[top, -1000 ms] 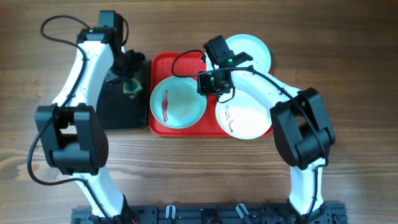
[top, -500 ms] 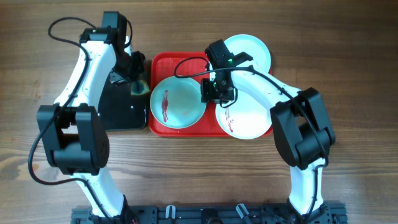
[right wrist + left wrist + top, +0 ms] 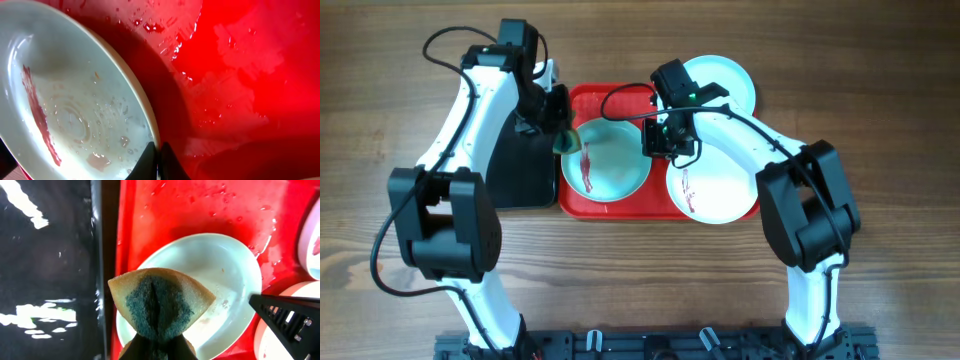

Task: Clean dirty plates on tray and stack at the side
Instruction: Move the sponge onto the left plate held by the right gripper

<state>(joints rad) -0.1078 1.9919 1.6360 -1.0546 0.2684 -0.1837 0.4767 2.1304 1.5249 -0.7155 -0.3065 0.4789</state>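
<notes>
Since a second ago the left gripper (image 3: 563,135) has swung off the smaller black rectangular tray (image 3: 515,180) and across to the large red rectangular plastic tray (image 3: 588,98), and the right gripper (image 3: 657,140) has drawn its jaws together. The left gripper is clamped on a folded yellow sponge with a blue-green scrub face (image 3: 159,302). The sponge hangs over the left rim of the pale aqua round plate with a reddish-brown smear (image 3: 610,165), which sits in the tray's left half. The right gripper's jaws pinch that same plate's right rim, seemingly to steady it.

The task looks to be at an early stage. The smear on this plate is whole, so wiping has not begun. The white round plate (image 3: 715,190) at the tray's front right also carries a smear. The second pale aqua plate (image 3: 725,80) overhangs the tray's back right corner and shows a reddish-brown smear near its left edge, though the arm covers some of it. No plate is stacked on the table beside the tray.

By count there are three plates (two aqua, one white), two trays, one sponge and three visible smears.
</notes>
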